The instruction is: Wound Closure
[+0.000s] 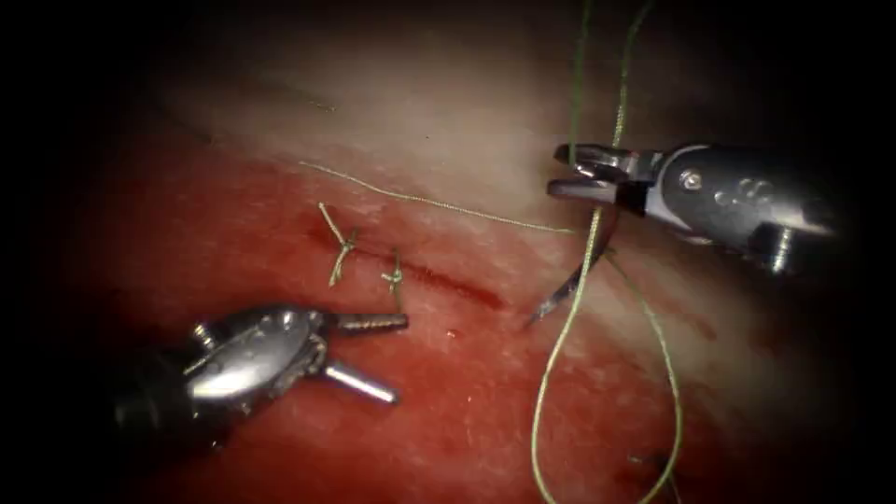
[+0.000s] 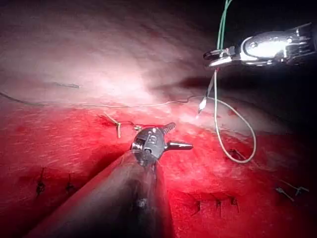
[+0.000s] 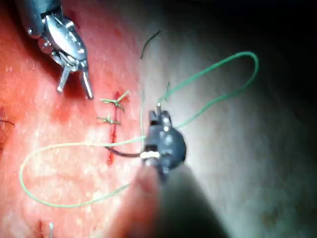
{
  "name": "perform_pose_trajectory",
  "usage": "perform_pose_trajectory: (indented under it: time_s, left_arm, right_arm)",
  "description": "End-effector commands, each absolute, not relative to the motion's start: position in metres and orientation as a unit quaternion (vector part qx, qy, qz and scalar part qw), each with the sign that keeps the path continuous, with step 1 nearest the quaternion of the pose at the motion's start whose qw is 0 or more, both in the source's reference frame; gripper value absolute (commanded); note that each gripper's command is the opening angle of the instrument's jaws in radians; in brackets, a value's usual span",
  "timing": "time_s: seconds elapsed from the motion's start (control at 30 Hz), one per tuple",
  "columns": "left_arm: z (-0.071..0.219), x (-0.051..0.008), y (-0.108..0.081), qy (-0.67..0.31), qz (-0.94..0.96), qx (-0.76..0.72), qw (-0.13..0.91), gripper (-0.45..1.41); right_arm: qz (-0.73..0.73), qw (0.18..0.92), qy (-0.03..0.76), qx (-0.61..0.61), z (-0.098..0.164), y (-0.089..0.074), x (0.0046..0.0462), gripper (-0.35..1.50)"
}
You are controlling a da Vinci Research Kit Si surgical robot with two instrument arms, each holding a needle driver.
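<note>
Nearest to me, the left arm's polished steel needle driver [image 1: 378, 359] hangs just over the wet red tissue [image 1: 280, 448] with its two jaws spread and nothing between them, on the near side of the cut's left end, likely waiting its turn. Just beyond it the dark red slit of the cut [image 1: 448, 280] runs rightward, its left end crossed by two small knotted stitches with short cut ends [image 1: 341, 247]. At the cut's right end the dark curved steel needle [image 1: 569, 280] has its point at the tissue; I cannot tell whether it has entered. The right arm's grey-and-steel needle driver [image 1: 583, 175] grips the needle's upper end, and pale green thread [image 1: 560, 355] trails in loose loops. Farthest off, the tissue turns pale and fatty.
</note>
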State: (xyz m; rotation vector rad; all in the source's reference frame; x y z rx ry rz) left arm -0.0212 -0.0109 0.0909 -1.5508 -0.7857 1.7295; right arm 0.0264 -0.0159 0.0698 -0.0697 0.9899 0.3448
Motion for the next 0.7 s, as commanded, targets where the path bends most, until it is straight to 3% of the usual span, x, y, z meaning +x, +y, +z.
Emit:
perform_pose_trajectory:
  time_s: [0.03,0.33,0.7]
  left_arm:
    - [0.0912,-0.0228,-0.0115,-0.312,0.658,-0.589,0.35,0.89]
    - [0.0923,-0.0268,-0.0127,-0.319,0.65,-0.577,0.378,1.08]
    - [0.0951,-0.0289,-0.0127,-0.342,0.635,-0.569,0.396,1.06]
  right_arm:
    - [0.167,0.859,0.48,-0.052,0.071,-0.0155,0.0272,-0.35]
    - [0.175,0.844,0.498,-0.095,0.0715,-0.0159,0.0274,-0.35]
    - [0.184,0.823,0.521,-0.132,0.071,-0.0164,0.028,-0.35]
